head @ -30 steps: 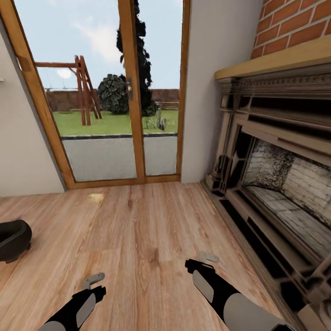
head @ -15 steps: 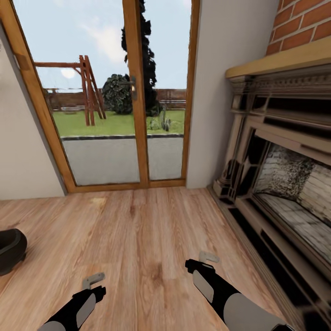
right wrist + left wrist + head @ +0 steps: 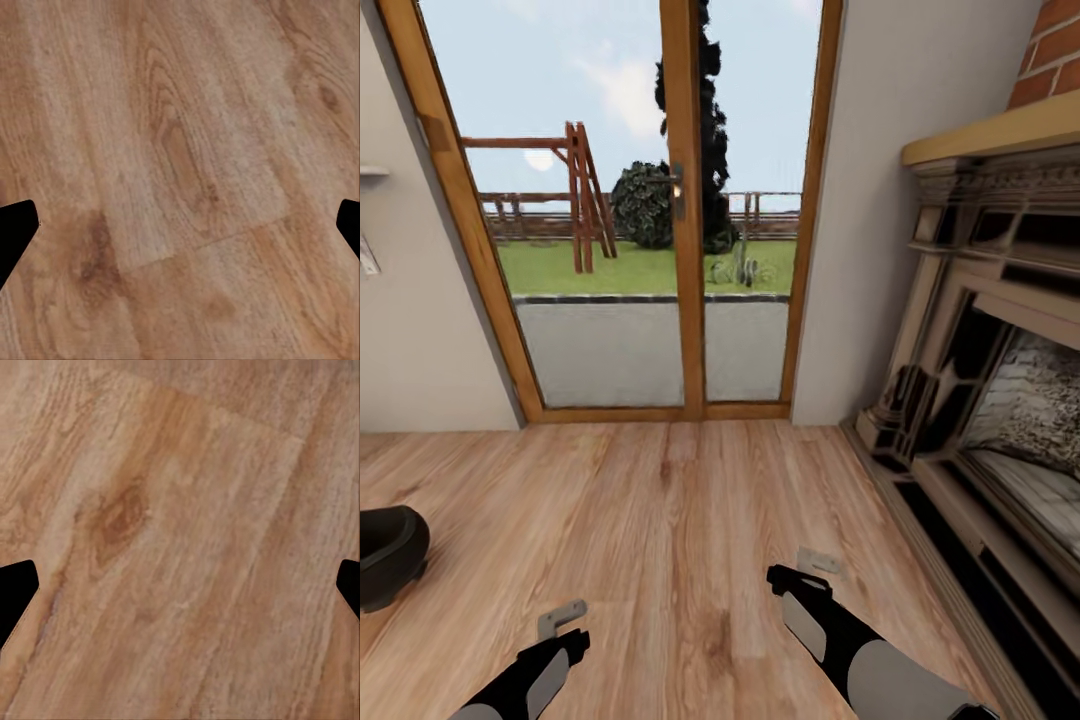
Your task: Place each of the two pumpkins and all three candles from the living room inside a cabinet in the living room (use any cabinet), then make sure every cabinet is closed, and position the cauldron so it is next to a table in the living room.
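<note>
The wood floor (image 3: 690, 520) ran to the glass doors (image 3: 670, 220), with the fireplace (image 3: 1000, 370) on the right. The black cauldron (image 3: 388, 552) sat at the head view's left edge, its inside unseen. Since earlier, the camera had swung left. The left claw (image 3: 562, 618) and right claw (image 3: 815, 565) hung released, empty.

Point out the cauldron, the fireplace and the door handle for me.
cauldron (image 3: 390, 548): head view, its black bulging side.
fireplace (image 3: 1000, 345): head view, its carved surround.
door handle (image 3: 677, 188): head view, the metal lever.
</note>
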{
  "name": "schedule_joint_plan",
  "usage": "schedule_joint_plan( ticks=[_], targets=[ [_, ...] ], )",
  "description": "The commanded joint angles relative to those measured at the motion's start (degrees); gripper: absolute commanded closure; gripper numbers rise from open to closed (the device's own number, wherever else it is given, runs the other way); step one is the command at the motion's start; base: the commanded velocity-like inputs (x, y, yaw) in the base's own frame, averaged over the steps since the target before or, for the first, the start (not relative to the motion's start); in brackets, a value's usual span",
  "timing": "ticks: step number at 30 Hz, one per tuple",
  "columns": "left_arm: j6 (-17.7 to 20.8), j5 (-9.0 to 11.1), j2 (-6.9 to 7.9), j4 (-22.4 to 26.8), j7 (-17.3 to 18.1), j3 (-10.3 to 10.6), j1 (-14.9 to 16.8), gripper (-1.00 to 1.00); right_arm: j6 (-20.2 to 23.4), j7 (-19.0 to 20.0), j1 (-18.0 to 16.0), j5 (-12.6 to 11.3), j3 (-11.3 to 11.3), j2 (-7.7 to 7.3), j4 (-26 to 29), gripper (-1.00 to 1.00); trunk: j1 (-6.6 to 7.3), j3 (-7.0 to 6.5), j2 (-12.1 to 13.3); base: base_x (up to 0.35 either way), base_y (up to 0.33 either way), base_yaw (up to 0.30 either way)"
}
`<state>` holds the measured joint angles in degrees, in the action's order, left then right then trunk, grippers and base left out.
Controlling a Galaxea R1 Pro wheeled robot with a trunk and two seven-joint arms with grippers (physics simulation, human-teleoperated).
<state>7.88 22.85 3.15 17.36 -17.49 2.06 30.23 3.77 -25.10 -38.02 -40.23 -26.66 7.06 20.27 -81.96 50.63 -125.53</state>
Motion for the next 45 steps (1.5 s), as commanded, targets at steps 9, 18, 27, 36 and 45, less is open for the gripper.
schedule_joint_plan(
  ticks=[9,18,27,36,45],
  targets=[
    [-4.46,0.17,0.08,-2.94,-0.27,0.23,0.0,-1.0,-0.08,-0.48,-0.04,-0.2,-0.42,-0.07,-0.23,-1.0,-0.02,0.06,-0.02,0.33,0.0,0.16],
    [-8.03,0.0,-0.31,-4.63,-0.29,0.31,0.0,-1.0,-0.2,-0.47,-0.04,-0.2,-0.42,-0.13,-0.23,-1.0,-0.02,0.06,-0.02,0.33,0.0,0.125],
    [-8.23,0.0,-0.41,-4.93,-0.29,0.32,0.0,-1.0,-1.33,-0.47,-0.04,-0.2,-0.42,-0.17,-0.26,-1.0,-0.02,0.08,-0.02,0.33,0.0,0.07],
    [-8.32,0.07,-0.44,-5.04,-0.28,0.32,0.0,-1.0,-1.4,-0.47,-0.04,-0.2,-0.48,-0.08,-0.6,-1.0,-0.02,0.09,-0.02,0.33,0.0,0.007],
    [-8.92,-0.11,-0.59,-6.26,-0.28,0.32,0.0,-1.0,-1.49,-0.47,-0.04,-0.2,-0.49,-0.03,-0.74,-1.0,-0.02,0.09,-0.02,0.312,-0.053,0.0]
  ],
)
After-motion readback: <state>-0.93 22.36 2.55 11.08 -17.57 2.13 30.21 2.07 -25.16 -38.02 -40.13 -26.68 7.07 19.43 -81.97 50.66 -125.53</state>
